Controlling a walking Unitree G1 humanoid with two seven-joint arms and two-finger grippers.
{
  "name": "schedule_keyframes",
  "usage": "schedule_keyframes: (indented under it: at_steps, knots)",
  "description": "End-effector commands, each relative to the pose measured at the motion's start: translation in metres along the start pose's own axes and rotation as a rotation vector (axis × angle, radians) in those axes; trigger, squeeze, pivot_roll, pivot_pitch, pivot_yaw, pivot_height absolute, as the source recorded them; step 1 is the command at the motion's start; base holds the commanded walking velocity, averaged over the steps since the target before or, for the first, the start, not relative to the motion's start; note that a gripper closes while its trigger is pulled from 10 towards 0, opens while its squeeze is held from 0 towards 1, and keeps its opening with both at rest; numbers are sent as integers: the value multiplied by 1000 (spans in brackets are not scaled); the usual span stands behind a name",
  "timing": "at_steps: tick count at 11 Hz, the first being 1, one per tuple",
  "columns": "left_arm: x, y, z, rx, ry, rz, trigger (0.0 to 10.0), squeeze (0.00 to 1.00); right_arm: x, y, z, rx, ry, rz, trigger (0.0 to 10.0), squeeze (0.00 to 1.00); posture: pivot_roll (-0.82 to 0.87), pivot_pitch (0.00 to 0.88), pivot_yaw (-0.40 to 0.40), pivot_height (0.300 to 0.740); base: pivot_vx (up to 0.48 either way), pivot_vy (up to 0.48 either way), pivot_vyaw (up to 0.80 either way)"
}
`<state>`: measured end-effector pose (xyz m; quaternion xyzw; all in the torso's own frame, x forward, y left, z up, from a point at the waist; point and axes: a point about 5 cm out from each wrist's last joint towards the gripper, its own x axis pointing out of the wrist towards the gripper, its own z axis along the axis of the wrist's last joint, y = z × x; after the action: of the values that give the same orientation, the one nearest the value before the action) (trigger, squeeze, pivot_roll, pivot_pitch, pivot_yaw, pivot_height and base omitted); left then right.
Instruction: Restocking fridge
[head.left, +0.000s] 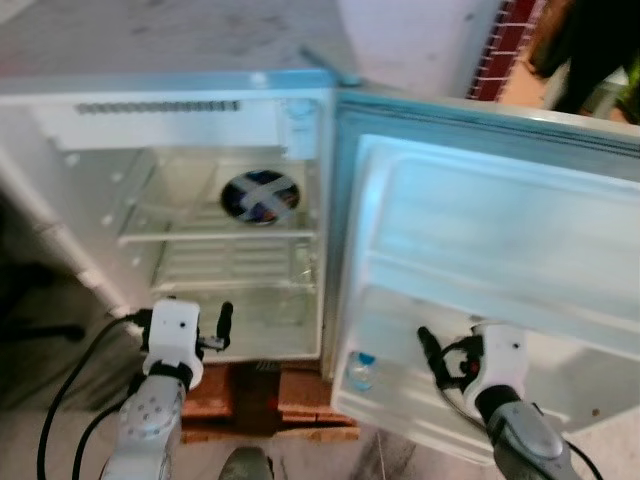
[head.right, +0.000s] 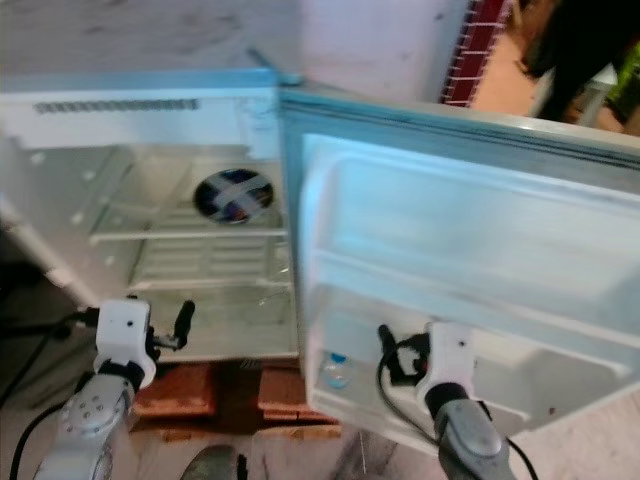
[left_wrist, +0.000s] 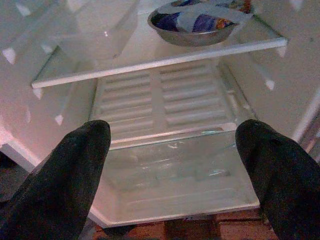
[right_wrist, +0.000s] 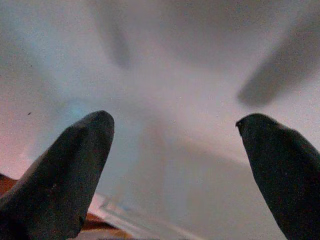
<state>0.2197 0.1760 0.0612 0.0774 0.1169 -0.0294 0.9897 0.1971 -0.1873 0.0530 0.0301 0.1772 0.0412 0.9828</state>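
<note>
Left end effector (left_wrist: 172, 145) open and empty before the fridge (head.left: 200, 90) cavity, right end effector (right_wrist: 175, 145) open at the door's lower rack beside a water bottle (head.left: 362, 370); foil-covered bowl (head.left: 260, 195) on the glass shelf; risk: fingers knocking the bottle over.

A small white fridge (head.left: 60, 130) stands open on reddish bricks (head.left: 290, 395) on the floor. On its glass shelf (head.left: 215, 236), at the far right, sits a metal bowl (head.left: 260, 195) with a blue-and-white packet inside. The open door (head.left: 500, 260) swings right; its low near rack (head.left: 400, 395) holds a small blue-capped bottle (head.left: 362, 370) at its left end
</note>
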Motion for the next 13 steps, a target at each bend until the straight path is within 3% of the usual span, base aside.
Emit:
schedule_keyframes:
  at_steps: [1,7,13]
  knots:
    - [1,1,-1,21,7,1,10000,0,7,9,34,-34,-156,52,10000,0,57,0,-4,707,-289,0,0]
    - [3,0,-1,39,2,-3,10000,0,11,15,46,-5,-218,82,10000,0,58,0,2,740,-257,0,0]
    - [3,-2,-3,47,12,-1,10000,0,15,17,41,8,-177,86,10000,0,56,0,7,740,0,0,0]
